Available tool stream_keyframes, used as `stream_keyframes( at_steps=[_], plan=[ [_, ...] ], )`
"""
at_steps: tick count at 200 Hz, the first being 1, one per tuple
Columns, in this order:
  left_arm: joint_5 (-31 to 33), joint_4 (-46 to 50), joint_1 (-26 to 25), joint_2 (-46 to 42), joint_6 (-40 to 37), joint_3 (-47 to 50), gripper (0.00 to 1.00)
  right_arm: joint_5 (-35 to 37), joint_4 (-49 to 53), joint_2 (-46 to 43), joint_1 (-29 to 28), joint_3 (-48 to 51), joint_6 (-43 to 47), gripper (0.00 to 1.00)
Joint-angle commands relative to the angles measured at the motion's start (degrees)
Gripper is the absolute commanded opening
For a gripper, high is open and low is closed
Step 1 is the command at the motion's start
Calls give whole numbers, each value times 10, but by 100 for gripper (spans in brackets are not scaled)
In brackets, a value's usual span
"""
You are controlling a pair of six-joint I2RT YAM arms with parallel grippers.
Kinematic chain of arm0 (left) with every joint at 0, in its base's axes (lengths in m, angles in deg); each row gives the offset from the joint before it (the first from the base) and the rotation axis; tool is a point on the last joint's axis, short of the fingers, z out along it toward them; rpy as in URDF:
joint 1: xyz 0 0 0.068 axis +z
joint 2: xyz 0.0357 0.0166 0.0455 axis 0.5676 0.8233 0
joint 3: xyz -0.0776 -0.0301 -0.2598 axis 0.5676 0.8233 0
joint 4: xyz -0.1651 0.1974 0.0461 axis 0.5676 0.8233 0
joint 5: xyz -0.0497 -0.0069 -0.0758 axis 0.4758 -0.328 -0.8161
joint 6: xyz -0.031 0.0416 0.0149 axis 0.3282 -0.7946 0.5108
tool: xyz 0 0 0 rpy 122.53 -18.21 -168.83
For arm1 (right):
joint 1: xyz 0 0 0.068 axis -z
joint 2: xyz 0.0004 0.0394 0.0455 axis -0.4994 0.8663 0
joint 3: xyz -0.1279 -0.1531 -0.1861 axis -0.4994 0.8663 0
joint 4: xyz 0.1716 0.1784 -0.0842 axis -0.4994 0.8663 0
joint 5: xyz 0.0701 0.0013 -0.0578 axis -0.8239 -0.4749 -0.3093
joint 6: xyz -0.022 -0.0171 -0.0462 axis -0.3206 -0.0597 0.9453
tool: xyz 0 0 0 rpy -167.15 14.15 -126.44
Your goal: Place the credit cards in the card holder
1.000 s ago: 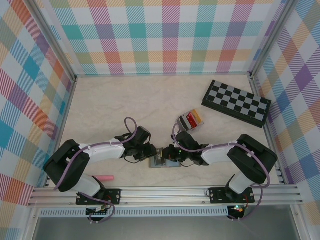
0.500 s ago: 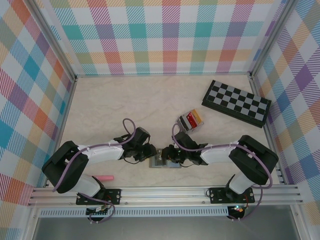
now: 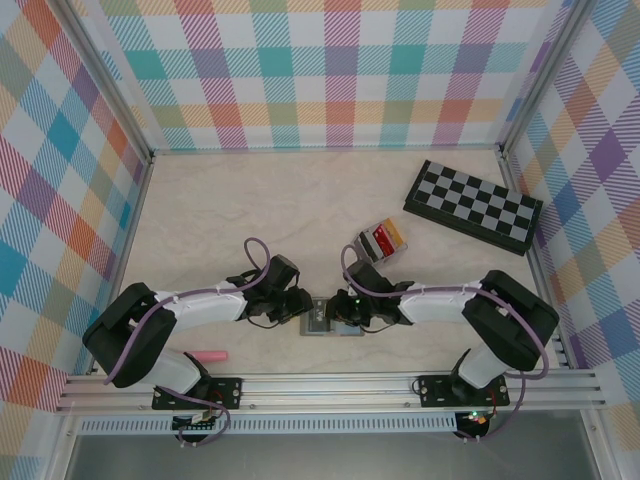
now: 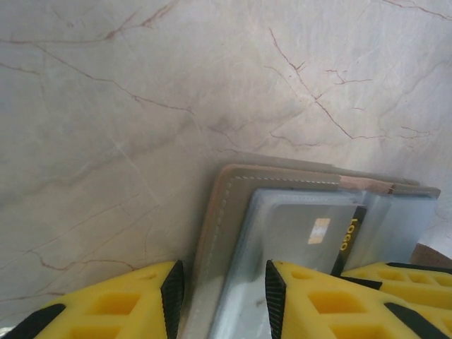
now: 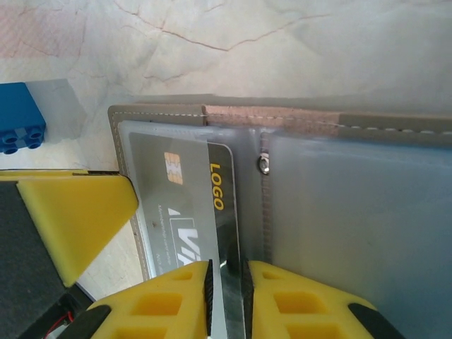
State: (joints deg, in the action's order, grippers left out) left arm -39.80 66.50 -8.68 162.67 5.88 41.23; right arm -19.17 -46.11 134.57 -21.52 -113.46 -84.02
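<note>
At the near left, one pink object [image 3: 210, 355] is lying by the left arm's base. Moving right, the left gripper [image 4: 222, 277] is standing partly spread astride the left edge of the single grey card holder [image 4: 227, 205]. It looks to be steadying the holder rather than clamping it. The holder is lying open and flat at the near middle of the table, between the two arms. One black credit card [image 5: 189, 205] is sitting partway inside the holder's clear sleeve, its long axis running front to back, across the line of the right gripper [image 5: 226, 274]. That gripper is standing over the card's right-hand edge with nearly closed fingers, so the right arm is the one placed to act. The coming move looks like a leftward push. One blue block [image 5: 18, 116] is lying just off a corner of the holder. Farther right and back, one small tray [image 3: 365, 246] is holding other cards, a red one [image 3: 381, 239] and a yellow-tan one showing. One chequered board [image 3: 472, 205] is lying at the far right.
</note>
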Motion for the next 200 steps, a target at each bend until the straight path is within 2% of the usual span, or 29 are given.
stream_keyframes(
  at_steps=[1,27,46,79,95,116,130,149,158,179,200],
  plan=[
    [-14,-40,-12,1,14,15,38,-30,-24,15,-5,-23,-3,19],
    [-11,-44,-15,0,20,17,38,-40,-35,18,-5,-31,-11,19],
    [4,-27,-15,-9,19,16,38,-16,6,-4,-5,-38,3,21],
    [53,35,-15,-39,9,2,46,83,203,-80,19,-78,70,36],
    [74,65,-15,-53,-2,-12,49,121,286,-123,50,-108,121,47],
    [93,103,-14,-65,-19,-36,55,157,386,-159,115,-160,200,56],
    [98,115,-14,-64,-31,-58,58,173,443,-155,168,-203,259,65],
    [90,118,-12,-47,-47,-94,62,201,506,-120,221,-274,330,71],
    [82,115,-13,-34,-53,-115,62,211,520,-98,231,-303,365,72],
    [62,102,-11,5,-58,-158,63,249,559,-26,237,-370,417,65],
    [43,95,-11,48,-58,-198,64,266,572,40,237,-416,453,53]
  ],
)
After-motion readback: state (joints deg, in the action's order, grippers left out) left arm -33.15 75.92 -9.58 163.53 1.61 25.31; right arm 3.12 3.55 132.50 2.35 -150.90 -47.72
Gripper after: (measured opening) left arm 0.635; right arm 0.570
